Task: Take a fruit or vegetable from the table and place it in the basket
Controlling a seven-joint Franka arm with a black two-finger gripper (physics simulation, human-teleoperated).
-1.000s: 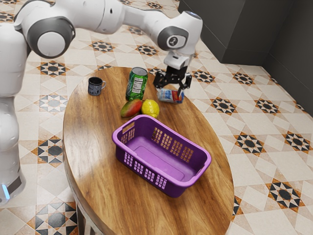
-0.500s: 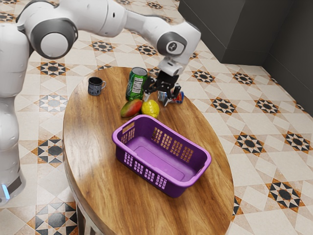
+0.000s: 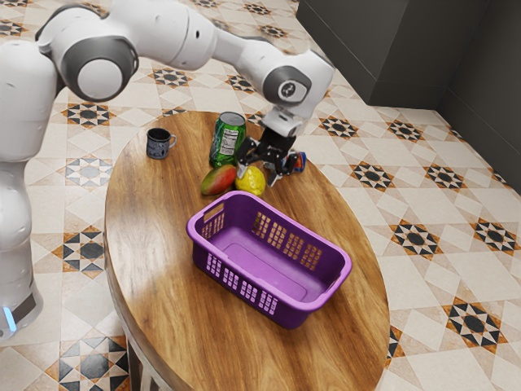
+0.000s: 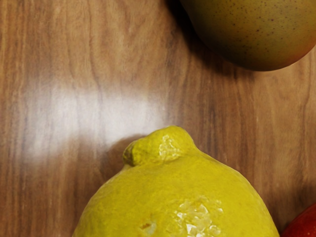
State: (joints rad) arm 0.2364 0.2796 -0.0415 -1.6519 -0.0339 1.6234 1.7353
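The lemon (image 4: 177, 197) is bright yellow, its glossy skin dimpled and ending in a stubby nub. It lies on the wooden table (image 3: 155, 269) near the mango (image 3: 217, 181), under the gripper (image 3: 257, 174), whose fingers stand spread. The purple basket (image 3: 298, 314), open-topped with latticed walls, sits beside them.

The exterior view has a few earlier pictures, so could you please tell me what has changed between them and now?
The end effector has moved down and toward the exterior view's left, to the lemon, its fingers open. Nothing has been taken hold of or let go. The lemon, mango, green can, mug and basket stayed put.
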